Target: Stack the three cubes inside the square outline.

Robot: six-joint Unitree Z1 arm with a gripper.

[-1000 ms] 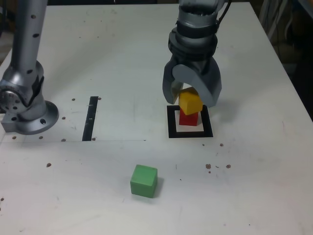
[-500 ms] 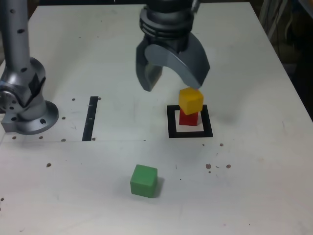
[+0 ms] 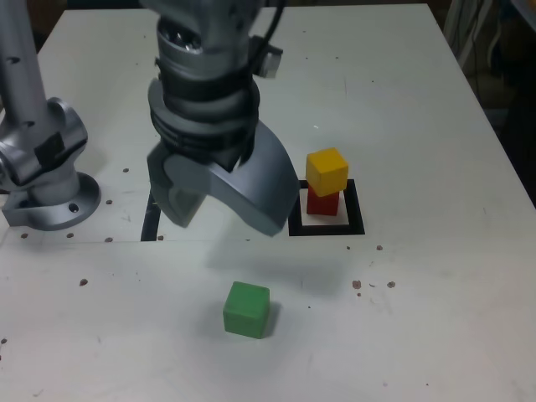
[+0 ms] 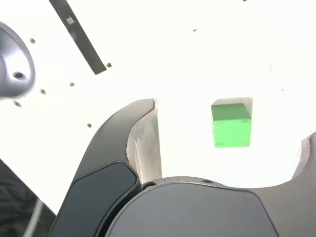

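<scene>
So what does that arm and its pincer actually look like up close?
The arm is silvery grey metal with dark ribbed rings around its wrist and a black cable running along it. Its pincer has two broad, curved grey fingers like a crab claw, with paler inner pads. A rounded silver base, dotted with bolt holes, sits on the white table.

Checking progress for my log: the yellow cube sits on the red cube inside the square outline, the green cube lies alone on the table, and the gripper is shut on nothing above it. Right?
One thing is wrong: the gripper is open, not shut. The exterior view shows its jaws spread wide and empty. The rest holds: the yellow cube sits on the red cube inside the square outline, and the green cube lies alone on the table.
</scene>
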